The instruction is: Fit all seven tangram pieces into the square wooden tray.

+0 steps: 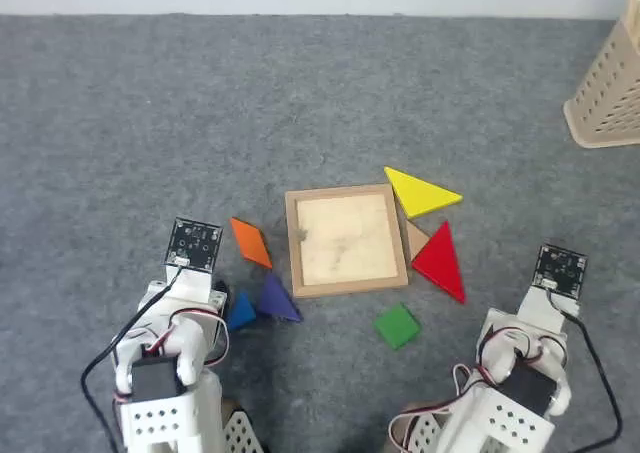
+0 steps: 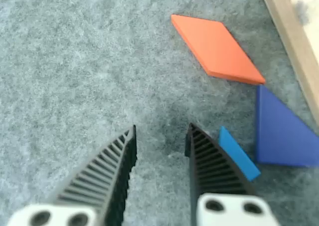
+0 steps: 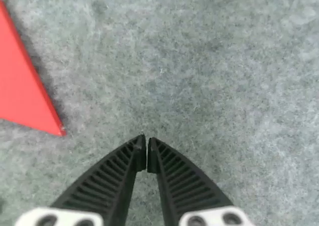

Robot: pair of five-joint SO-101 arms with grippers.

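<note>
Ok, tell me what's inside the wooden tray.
The wooden tray holds nothing: its bare floor shows whole, with faint dark marks. Nothing covers it, so no part is hidden.

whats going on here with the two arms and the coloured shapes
Two robot arms are set to fill the wooden tray, which holds no pieces yet; the coloured shapes lie around it on the grey carpet. The left gripper hangs open just above the carpet beside the small blue triangle, with the orange parallelogram beyond. The right gripper is shut on nothing, near a corner of the red triangle.
</note>
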